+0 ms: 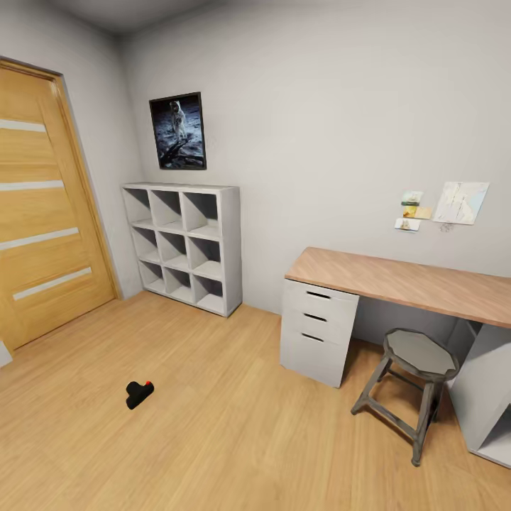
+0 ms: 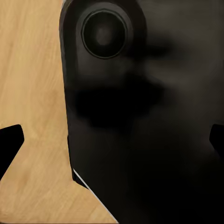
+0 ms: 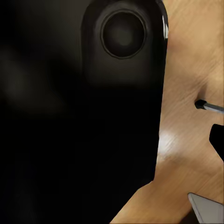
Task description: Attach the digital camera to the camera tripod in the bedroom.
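The digital camera [image 1: 139, 394] lies on the light wood floor [image 1: 234, 433] of the bedroom, black with a red dot on top. It sits in the open, well apart from the white cube shelf [image 1: 186, 245] that stands against the grey back wall, on the side of the shelf nearer the wooden door [image 1: 44, 206]. An astronaut picture [image 1: 178, 131] hangs on the wall above that shelf. On the shelf's other side stands a white drawer unit [image 1: 316, 330] under a wood tabletop [image 1: 411, 282], with a grey stool [image 1: 411, 383] just beside the drawers and a few notes [image 1: 443, 206] pinned to the wall above.

In the left wrist view, dark finger tips [image 2: 10, 145] of the left gripper frame a black robot body over wood floor; I cannot tell whether it is released or clenched. The right wrist view shows the same dark body, one finger tip [image 3: 217, 140] and floor; the right gripper's state cannot be told either.
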You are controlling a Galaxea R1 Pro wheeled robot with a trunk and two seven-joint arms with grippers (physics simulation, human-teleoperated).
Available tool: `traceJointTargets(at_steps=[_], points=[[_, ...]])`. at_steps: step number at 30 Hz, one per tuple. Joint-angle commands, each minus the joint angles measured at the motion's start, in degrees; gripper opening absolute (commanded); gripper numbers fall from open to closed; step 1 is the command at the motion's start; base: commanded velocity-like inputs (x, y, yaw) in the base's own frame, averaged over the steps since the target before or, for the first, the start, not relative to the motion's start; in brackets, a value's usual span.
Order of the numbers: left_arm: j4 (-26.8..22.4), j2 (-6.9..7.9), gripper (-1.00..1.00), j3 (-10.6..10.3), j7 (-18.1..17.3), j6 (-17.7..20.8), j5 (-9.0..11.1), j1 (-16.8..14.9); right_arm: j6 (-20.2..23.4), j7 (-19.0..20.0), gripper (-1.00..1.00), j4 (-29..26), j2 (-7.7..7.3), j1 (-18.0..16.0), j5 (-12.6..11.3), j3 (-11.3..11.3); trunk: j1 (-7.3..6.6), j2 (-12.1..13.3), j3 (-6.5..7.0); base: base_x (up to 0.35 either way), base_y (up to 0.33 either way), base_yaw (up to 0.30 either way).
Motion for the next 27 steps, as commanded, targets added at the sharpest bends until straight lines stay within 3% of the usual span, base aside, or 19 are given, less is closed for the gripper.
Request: traceJointTargets(at_steps=[1, 4, 9, 14, 23, 27], points=[[0.0, 0.0, 1.0, 0.0, 0.0, 0.0, 0.0, 0.0, 0.0, 0.0, 1.0, 0.0, 0.0, 0.0, 0.0, 0.0, 0.0, 0.0, -0.03, 0.0, 0.0, 0.0], [-0.3, 0.88, 1.0, -0.2, -0.1, 0.7, -0.4, 0.0, 0.1, -0.1, 1.0, 0.1, -0.62, -0.1, 0.2, 0.4, 0.0, 0.0, -0.03, 0.0, 0.0, 0.0], [-0.4, 0.78, 1.0, -0.1, -0.1, 0.6, -0.4, 0.0, 0.1, -0.1, 1.0, 0.1, -0.66, -0.1, 0.2, 0.4, 0.0, 0.0, -0.03, 0.0, 0.0, 0.0], [-2.0, -0.72, 1.0, 1.4, -0.1, -1.0, 1.2, 0.1, 0.0, -0.1, 1.0, 0.1, -1.43, -0.1, 0.4, 0.4, 0.0, 0.0, -0.03, 0.0, 0.0, 0.0], [-3.0, -0.87, 1.0, 1.7, -0.1, -2.3, 4.1, 0.1, -0.1, -0.4, 1.0, 0.1, -1.43, -0.1, 0.4, 0.4, 0.0, 0.0, -0.03, 0.0, 0.0, 0.0], [-3.0, -0.88, 1.0, 1.8, -0.1, -2.4, 4.4, 0.1, -0.1, -0.3, 1.0, 0.1, -1.35, -0.1, 0.4, 0.4, 0.0, 0.0, -0.03, 0.0, 0.0, 0.0]])
